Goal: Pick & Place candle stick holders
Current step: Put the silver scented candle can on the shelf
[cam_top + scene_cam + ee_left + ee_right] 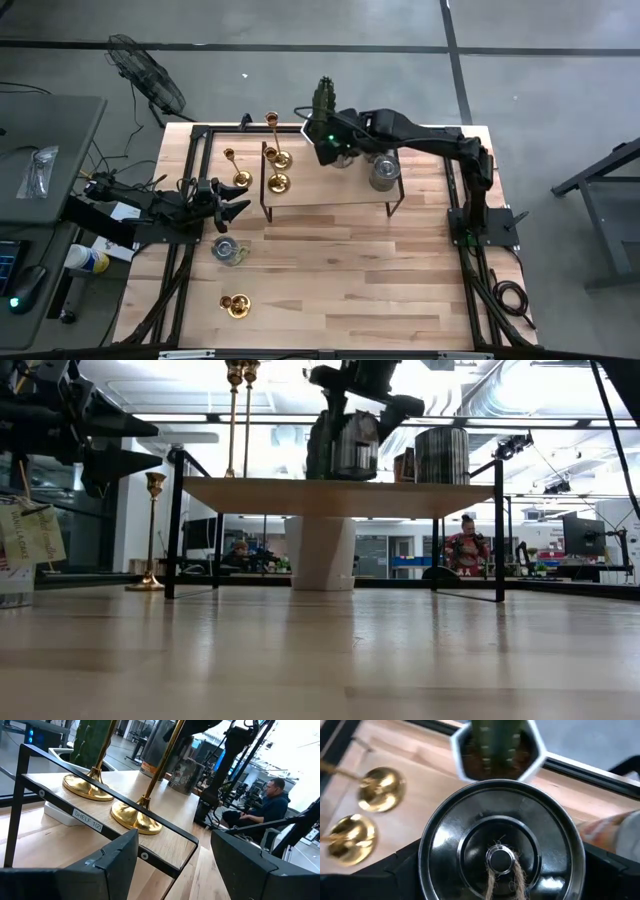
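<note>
Both arms are matte black, built of chunky rounded links. The left gripper (236, 203) ends in two broad, flat-faced, wedge-shaped fingers (107, 865) of dark plastic. Behind the right gripper (343, 152) fingers, a small green light glows on the wrist housing.

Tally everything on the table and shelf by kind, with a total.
Gold candle stick holders: 4
Silver tins on the shelf: 2
Silvery item on the table, kind unclear: 1
Potted cactus: 1
Total: 8 that can be made out
</note>
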Robot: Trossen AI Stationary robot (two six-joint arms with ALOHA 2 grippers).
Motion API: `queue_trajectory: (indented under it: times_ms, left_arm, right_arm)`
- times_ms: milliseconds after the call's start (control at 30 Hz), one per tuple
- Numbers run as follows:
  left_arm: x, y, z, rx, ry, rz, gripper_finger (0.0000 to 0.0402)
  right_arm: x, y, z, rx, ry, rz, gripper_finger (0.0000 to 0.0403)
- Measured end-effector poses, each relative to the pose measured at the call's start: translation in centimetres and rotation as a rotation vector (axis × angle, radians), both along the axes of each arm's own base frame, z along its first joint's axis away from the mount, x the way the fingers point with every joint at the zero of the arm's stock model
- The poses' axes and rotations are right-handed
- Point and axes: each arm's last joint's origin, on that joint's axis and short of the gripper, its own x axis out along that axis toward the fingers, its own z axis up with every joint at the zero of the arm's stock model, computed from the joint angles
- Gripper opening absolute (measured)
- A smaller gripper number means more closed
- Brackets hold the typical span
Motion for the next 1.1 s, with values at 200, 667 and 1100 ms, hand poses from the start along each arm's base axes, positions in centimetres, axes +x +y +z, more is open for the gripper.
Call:
queue_trajectory:
  times_ms: [200, 667, 1100]
  left_arm:
    - [0.0, 0.0, 0.0, 0.000, 0.000, 0.000, 0.0245]
    - [0.0, 0.0, 0.0, 0.000, 0.000, 0.000, 0.0245]
    - [0.0, 0.0, 0.0, 0.000, 0.000, 0.000, 0.0245]
  right_arm:
    - [-0.2, -0.3, -0.1, 0.011, -0.007, -0.072, 0.0351]
    - [0.2, -0.3, -1.3, -0.027, 0.014, -0.207, 0.0351]
    - [0.6, -0.8, -2.3, -0.046, 0.034, -0.278, 0.0351]
